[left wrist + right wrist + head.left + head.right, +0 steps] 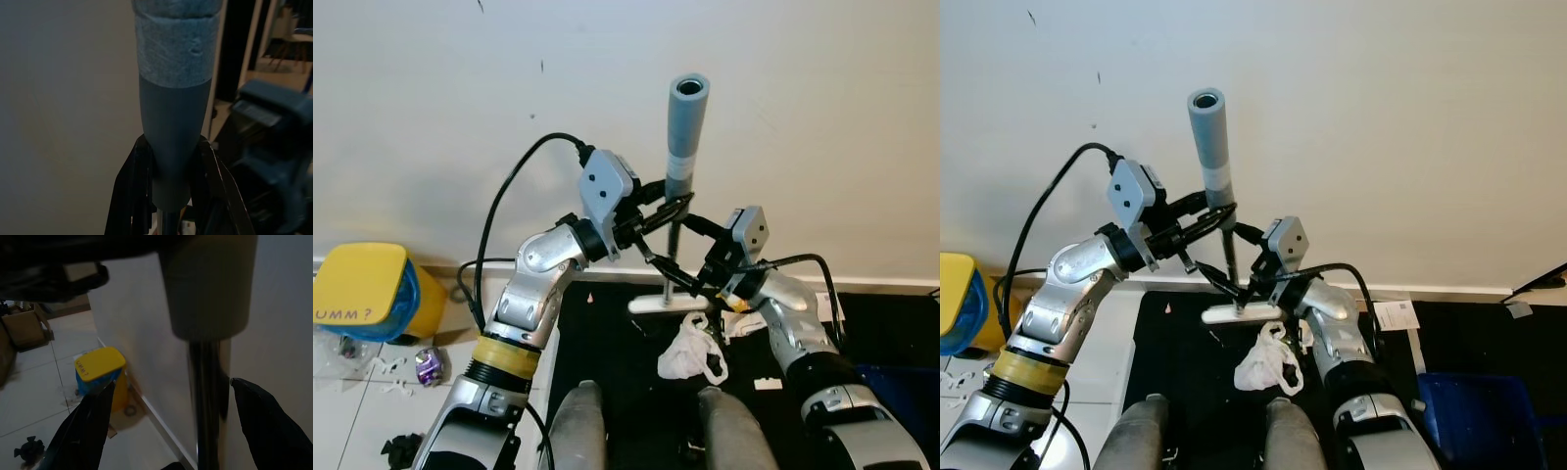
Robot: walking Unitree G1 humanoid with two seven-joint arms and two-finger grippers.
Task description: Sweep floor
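A broom stands upright before the wall, with a grey foam handle (687, 122), a thin metal shaft (205, 401) and a white head (668, 303) on the black mat (607, 343). My left gripper (674, 208) is shut on the lower grey end of the handle; its black fingers (132, 196) press both sides. My right gripper (695, 259) sits lower by the shaft and is open, its fingers spread wide with the shaft between them, untouched. A crumpled white plastic bag (690, 352) lies on the mat just in front of the broom head.
A yellow bin with a blue liner (367, 294) stands at the left by the wall. Paper scraps (391, 377) and a small wrapper (429, 365) lie on the white tiles beside it. A blue box (1469, 411) sits at the right. The wall is close ahead.
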